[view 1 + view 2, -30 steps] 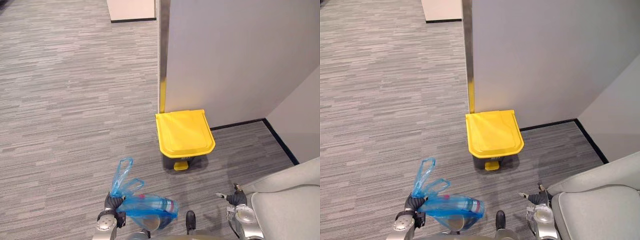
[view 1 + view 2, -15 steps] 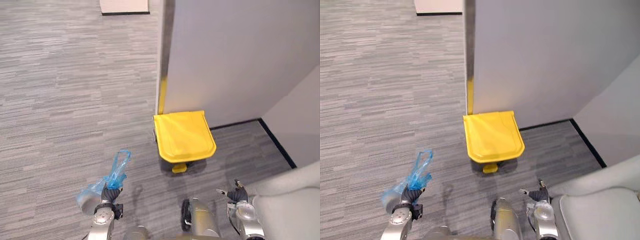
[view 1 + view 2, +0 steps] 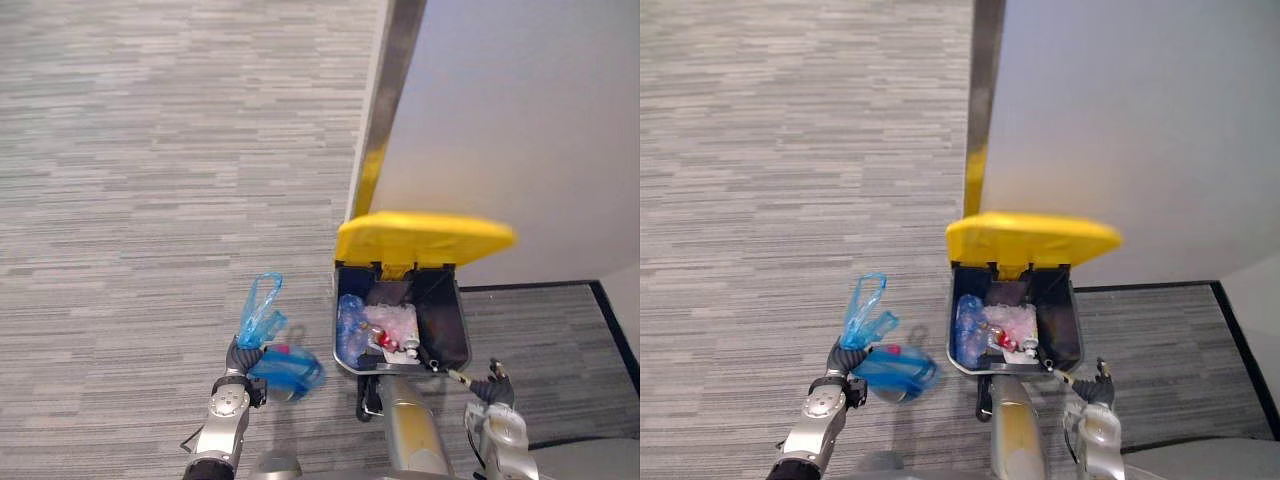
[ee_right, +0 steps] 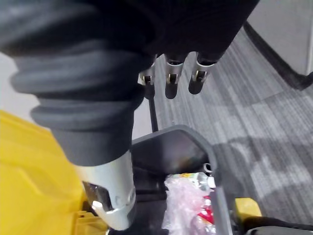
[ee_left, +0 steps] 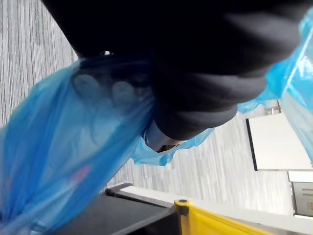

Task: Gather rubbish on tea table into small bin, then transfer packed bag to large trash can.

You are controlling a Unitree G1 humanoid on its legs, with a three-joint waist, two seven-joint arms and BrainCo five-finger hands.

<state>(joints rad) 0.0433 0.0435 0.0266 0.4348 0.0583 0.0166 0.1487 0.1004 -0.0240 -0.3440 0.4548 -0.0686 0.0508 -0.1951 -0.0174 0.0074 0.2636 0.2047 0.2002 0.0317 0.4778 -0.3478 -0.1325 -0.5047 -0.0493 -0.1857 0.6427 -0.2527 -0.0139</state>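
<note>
While the blue bag point(image 3: 287, 370) hangs from the left hand point(image 3: 238, 360), fingers curled tight round its gathered handles point(image 3: 260, 315), the large trash can point(image 3: 448, 345) is seen standing open, its yellow lid point(image 3: 425, 238) raised. The key relation: the opening lies to the robot's right of the bag, just beside it, and the bag's long axis is stretched from the fingers towards the can's near rim. The right hand point(image 3: 493, 385) is held by the can's other near corner, its fingers point(image 4: 169, 82) loose and empty. Rubbish point(image 3: 385, 325) is already seen inside. Whether bag and rim touch cannot be told. The bag's contents are blurred behind blue film, apart from something pink.
</note>
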